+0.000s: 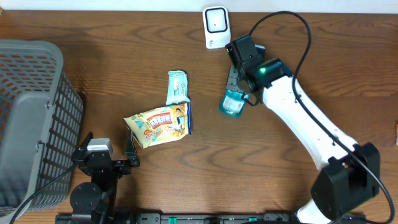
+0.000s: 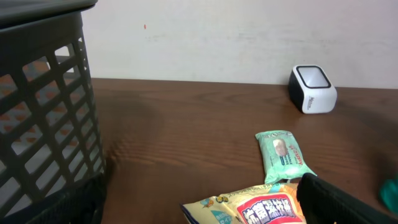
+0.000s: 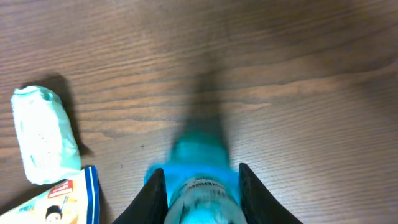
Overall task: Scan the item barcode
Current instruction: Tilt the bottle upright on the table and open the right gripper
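Right gripper (image 3: 202, 171) clamps the blue bottle (image 1: 232, 104) right of centre, just below the white scanner (image 1: 216, 26) at the top edge. Presenting seems in hand; next, its barcode likely needs turning toward the scanner. Left gripper (image 1: 107, 147) sits wide open, lower left

Left arm (image 1: 93, 186) sits folded low at the near-left edge of the table, wrist close over its base. Left gripper (image 1: 107, 149) faces away from the base; jaws spread wide, nothing between them. In the left wrist view two dark fingers show, at lower left and lower right. Right arm (image 1: 311, 124) reaches long from its near-right base, white link running diagonally toward the far centre, green light lit at the wrist. Right gripper (image 1: 236, 93) points down and back toward the left; jaws closed on a teal bottle (image 3: 199, 155), one black finger (image 3: 155, 193) pressed to each flank.
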